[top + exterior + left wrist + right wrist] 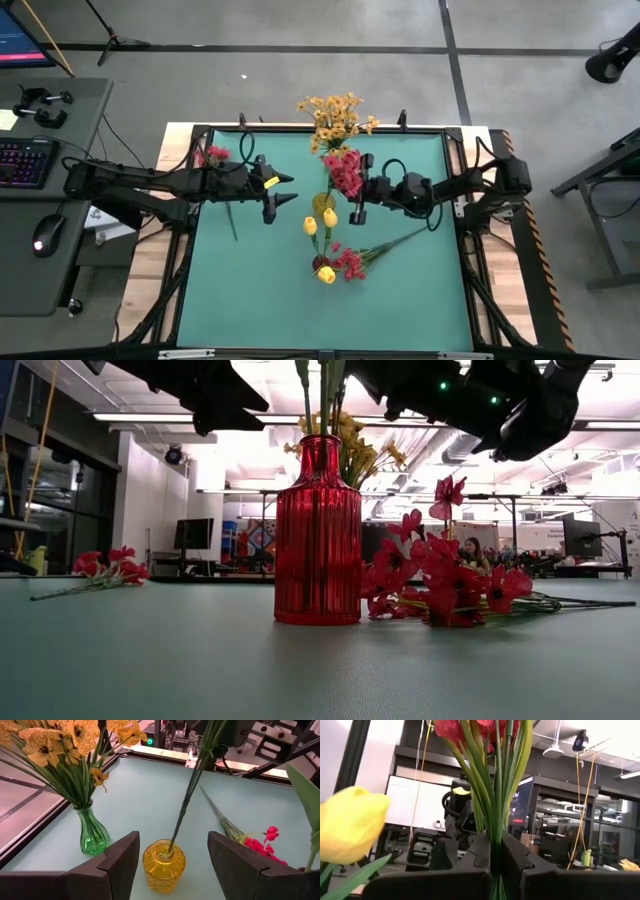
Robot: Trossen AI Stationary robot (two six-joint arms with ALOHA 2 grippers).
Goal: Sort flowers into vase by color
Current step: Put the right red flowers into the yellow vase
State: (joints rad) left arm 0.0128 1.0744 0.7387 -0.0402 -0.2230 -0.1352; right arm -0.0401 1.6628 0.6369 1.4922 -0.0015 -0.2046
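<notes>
My right gripper (353,188) is shut on a pink-red flower cluster (345,170) above the yellow vase (164,865). The cluster's stalk (187,800) runs down into that vase's mouth. My left gripper (172,862) stands open just left of the yellow vase, touching nothing. A green vase (92,832) holds the orange-yellow sprays (335,118). The red vase (318,530) stands nearer, with green stems in it and yellow tulip buds (320,222) above. More pink-red flowers (350,262) lie on the mat beside it. My right gripper pinches the bundle of green stalks (495,837) between its two fingers, below the blossoms. The fingers come from the table's right, slanting upward, and lie across the stalks. The cluster stands tilted, blossoms up, with its lower end in the yellow vase's mouth (169,851).
A single pink-red stem (218,160) lies on the mat's far left, under my left arm. The green mat (260,300) has a raised frame on all sides. Its near half is bare apart from the red vase and the lying flowers.
</notes>
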